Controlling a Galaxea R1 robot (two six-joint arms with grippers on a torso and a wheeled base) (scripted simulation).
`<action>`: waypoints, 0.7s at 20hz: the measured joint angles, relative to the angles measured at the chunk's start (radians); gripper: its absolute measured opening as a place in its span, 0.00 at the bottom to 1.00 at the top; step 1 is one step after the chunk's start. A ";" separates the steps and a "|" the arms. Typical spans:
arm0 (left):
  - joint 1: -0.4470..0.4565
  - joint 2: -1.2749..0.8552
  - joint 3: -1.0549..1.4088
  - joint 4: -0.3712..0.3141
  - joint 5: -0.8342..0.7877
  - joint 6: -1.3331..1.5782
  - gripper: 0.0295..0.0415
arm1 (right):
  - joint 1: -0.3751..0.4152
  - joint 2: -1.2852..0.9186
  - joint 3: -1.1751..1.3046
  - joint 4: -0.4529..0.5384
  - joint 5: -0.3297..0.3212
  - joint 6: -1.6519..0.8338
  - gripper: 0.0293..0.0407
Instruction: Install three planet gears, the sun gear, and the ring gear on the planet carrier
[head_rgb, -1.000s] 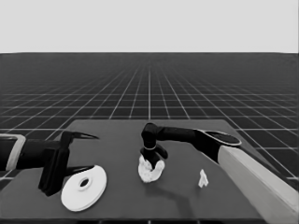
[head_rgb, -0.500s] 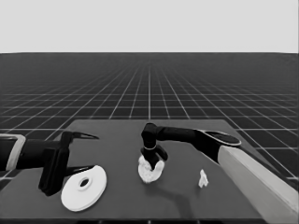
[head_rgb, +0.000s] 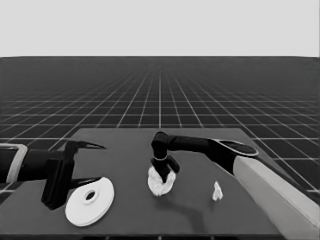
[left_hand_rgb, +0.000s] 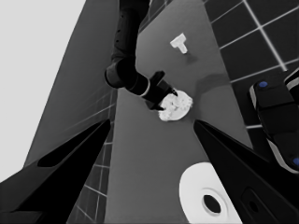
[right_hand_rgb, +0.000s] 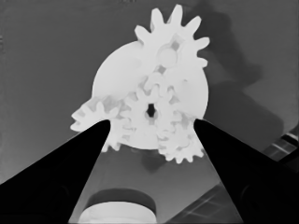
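Where toothed gears (right_hand_rgb: 150, 109) overlap, smaller round part (right_hand_rgb: 112, 74), smooth, flat.

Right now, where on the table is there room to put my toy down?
Bare table lies between the smaller round part with its gears and the thin white piece, and along the far edge. It is crowded where the right gripper works, and by the larger round part under the parked left gripper.

Mid-table, my smaller round part (head_rgb: 161, 183) lies flat with four toothed gears (right_hand_rgb: 152, 112) meshed on top, three around a centre one. Over at nine o'clock of it, well apart, the larger round part (head_rgb: 90, 201) lies flat, uncovered.
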 joint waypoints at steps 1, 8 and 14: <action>0.000 0.000 0.000 0.000 0.000 0.000 0.75 | 0.000 0.000 0.000 0.000 0.000 0.000 0.81; 0.000 0.000 0.000 0.000 0.000 0.000 0.75 | 0.121 -0.015 0.069 0.099 -0.039 -0.875 0.82; 0.000 0.000 0.000 0.000 0.000 0.000 0.75 | 0.136 -0.017 0.072 0.115 -0.038 -0.997 0.81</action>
